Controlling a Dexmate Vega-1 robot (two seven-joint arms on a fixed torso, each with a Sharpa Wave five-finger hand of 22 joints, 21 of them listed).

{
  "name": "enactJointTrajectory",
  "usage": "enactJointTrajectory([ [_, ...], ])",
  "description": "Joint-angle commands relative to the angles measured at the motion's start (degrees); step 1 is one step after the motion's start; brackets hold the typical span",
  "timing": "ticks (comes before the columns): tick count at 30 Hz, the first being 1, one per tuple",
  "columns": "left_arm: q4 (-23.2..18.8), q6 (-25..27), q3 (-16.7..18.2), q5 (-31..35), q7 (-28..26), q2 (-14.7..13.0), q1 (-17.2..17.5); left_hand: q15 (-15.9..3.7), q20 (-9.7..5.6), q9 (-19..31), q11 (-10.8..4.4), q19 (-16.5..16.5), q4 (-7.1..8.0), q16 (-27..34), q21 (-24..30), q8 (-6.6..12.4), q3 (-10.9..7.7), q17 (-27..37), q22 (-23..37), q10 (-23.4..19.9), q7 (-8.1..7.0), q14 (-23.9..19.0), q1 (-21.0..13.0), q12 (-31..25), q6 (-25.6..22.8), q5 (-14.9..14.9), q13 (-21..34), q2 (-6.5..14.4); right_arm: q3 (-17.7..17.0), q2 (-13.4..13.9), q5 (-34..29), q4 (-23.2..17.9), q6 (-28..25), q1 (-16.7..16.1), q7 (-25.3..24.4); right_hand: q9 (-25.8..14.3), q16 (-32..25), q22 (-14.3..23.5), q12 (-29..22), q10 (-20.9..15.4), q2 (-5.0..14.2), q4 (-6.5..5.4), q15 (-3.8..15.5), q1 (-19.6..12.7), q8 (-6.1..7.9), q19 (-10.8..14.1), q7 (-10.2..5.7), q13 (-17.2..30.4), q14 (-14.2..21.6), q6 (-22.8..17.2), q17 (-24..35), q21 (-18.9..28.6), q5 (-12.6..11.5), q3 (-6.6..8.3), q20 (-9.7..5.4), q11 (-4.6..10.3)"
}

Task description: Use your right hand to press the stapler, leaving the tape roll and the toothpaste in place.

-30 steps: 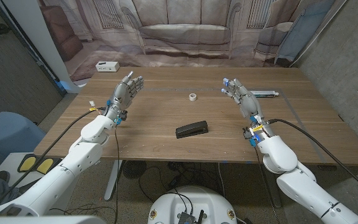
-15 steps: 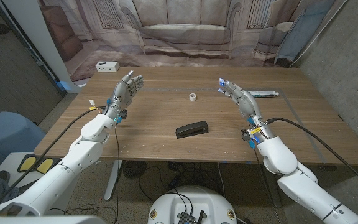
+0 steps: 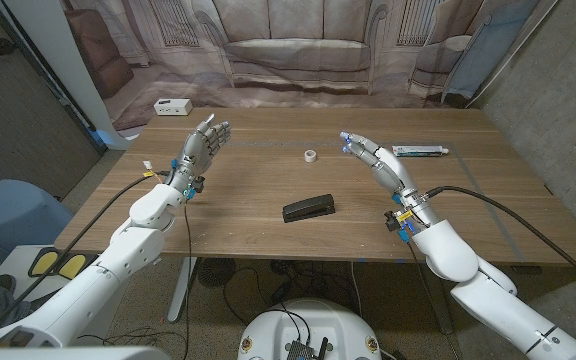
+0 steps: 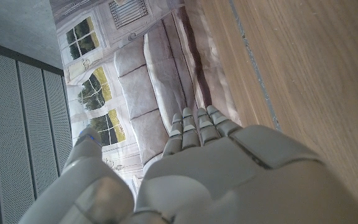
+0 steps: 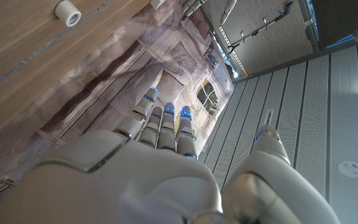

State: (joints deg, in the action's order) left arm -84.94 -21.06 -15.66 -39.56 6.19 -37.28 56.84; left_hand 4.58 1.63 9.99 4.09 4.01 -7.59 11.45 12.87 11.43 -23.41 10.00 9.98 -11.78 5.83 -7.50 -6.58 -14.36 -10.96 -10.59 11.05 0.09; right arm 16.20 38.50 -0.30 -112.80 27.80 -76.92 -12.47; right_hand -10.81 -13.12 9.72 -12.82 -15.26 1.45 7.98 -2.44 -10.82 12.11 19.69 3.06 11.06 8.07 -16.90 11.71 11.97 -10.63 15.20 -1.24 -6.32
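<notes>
black stapler (image 3: 309, 208) lies flat on the wooden table (image 3: 238, 215), near the middle and toward the robot's edge, nothing touching it. use it as the landmark. the right hand (image 3: 379, 165) is raised to the right of the stapler and a bit farther back, well apart from it, fingers (image 3: 356, 147) extended and close together, holding nothing; right wrist view shows the same hand (image 5: 160, 168) with fingers (image 5: 165, 127) straight and blue tips, thumb set apart. small white tape roll (image 3: 310, 155) sits behind the stapler, clearly apart from it; it also shows in the right wrist view (image 5: 68, 11) on the wood. toothpaste (image 3: 420, 151) lies flat far right and back of the stapler, beyond the right hand, near the table's far right part. left hand (image 3: 202, 150) is up to the left and behind the stapler, well apart, fingers open and empty; left wrist view shows it (image 4: 229, 174) over bare wood. a white box (image 3: 172, 106) sits at the far left back corner, far from the stapler. printed sofa backdrop (image 3: 298, 45) hangs behind the table.
</notes>
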Motion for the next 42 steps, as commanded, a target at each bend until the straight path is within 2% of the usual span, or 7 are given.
enactJointTrajectory([
  [1,-0.61,-0.56,0.21,0.32,-0.4,-0.25,0.85,0.0,0.03,0.3,-0.02,0.66,-0.18,-0.15,-0.32,-0.11,-0.48,0.26,0.26,-0.61,-0.19,-0.47,-0.57,0.36,-0.43,0.18,0.2,0.07,-0.78,0.17,-9.14,-0.26,0.0,-1.06,-3.69,-0.12,0.15,0.17,0.04,-0.01,0.67,0.15,0.51,-0.94,0.28,0.79,-0.23,0.26,0.36,-0.91,0.22,0.11,-0.59,0.65,-0.19,0.47],
  [13,-1.02,-1.19,0.38,0.48,-0.31,-0.46,1.48,-0.08,0.05,0.3,-0.01,0.72,-0.23,-0.19,-0.45,-0.12,-0.51,0.26,0.27,-0.81,-0.15,-0.67,-0.7,0.43,-0.66,0.22,0.21,0.12,-2.17,0.58,-22.02,-1.63,-1.8,-2.47,-9.54,-0.14,0.34,0.15,0.24,-0.02,0.96,0.6,1.09,-2.04,0.4,1.09,-0.83,0.26,0.51,-1.83,0.06,-0.01,-0.69,1.07,-0.57,1.55],
  [18,-1.03,-1.25,0.49,0.29,-0.02,-0.64,1.65,-0.13,0.05,0.3,-0.06,0.76,-0.25,-0.22,-0.5,-0.05,-0.52,0.26,0.27,-0.76,-0.06,-0.7,-0.75,0.52,-0.96,0.24,0.21,0.14,-2.73,1.52,-29.84,-3.67,-4.05,-3.38,-12.35,-0.14,0.3,0.14,0.3,-0.03,0.82,0.78,1.41,-2.39,0.38,1.31,-1.16,0.26,0.9,-2.04,0.01,-0.02,-0.7,1.11,-0.74,1.76],
  [23,-1.16,-1.32,0.66,0.07,0.04,-0.78,2.12,-0.13,0.06,0.31,-0.06,0.78,-0.26,-0.25,-0.54,-0.07,-0.53,0.26,0.27,-0.88,-0.16,-0.73,-0.79,0.52,-1.02,0.25,0.21,0.15,-2.15,2.23,-35.35,-3.57,-4.0,-3.09,-15.85,-0.13,0.69,0.15,0.25,-0.41,0.9,0.93,1.71,-3.03,0.67,0.73,-1.28,0.26,0.34,-3.48,-0.02,-0.39,-0.79,1.28,-1.05,2.91],
  [27,-1.53,-1.46,0.9,0.03,-0.08,-1.0,2.7,-0.13,0.03,0.31,-0.24,0.8,-0.28,-0.27,-0.58,-0.07,-0.55,0.26,0.27,-0.93,-0.12,-0.76,-0.84,0.55,-1.12,0.25,0.22,0.19,-1.95,4.23,-39.49,-5.07,-5.86,-2.78,-15.58,-0.13,0.67,0.16,0.15,-0.75,0.9,0.92,2.03,-3.15,0.69,0.68,-1.56,0.26,0.47,-3.83,0.0,-0.45,-0.83,1.28,-1.33,3.2],
  [36,-2.43,-1.37,1.36,-0.11,-0.6,-1.42,3.83,-0.15,0.05,0.31,-0.18,0.83,-0.29,-0.29,-0.65,-0.12,-0.58,0.26,0.28,-0.91,-0.08,-0.85,-0.93,0.65,-1.19,0.27,0.22,0.25,-0.18,7.27,-44.11,-5.68,-7.96,-0.38,-15.5,-0.12,0.65,0.16,0.15,-0.89,1.21,0.87,2.43,-3.48,0.38,0.95,-2.0,0.25,0.84,-3.58,0.01,-0.41,-0.94,1.53,-1.59,3.75],
  [42,-3.07,-1.27,1.67,-0.06,-1.16,-1.6,4.39,-0.13,0.04,0.31,-0.22,0.85,-0.31,-0.32,-0.69,-0.14,-0.6,0.26,0.28,-0.94,-0.07,-0.9,-0.98,0.7,-1.26,0.28,0.23,0.29,1.1,9.96,-45.29,-6.78,-9.16,1.55,-12.59,-0.12,0.59,0.16,0.0,-1.4,1.33,0.94,2.61,-3.84,0.38,1.42,-2.44,0.25,1.36,-4.02,-0.02,-0.29,-1.02,1.76,-1.47,3.79],
])
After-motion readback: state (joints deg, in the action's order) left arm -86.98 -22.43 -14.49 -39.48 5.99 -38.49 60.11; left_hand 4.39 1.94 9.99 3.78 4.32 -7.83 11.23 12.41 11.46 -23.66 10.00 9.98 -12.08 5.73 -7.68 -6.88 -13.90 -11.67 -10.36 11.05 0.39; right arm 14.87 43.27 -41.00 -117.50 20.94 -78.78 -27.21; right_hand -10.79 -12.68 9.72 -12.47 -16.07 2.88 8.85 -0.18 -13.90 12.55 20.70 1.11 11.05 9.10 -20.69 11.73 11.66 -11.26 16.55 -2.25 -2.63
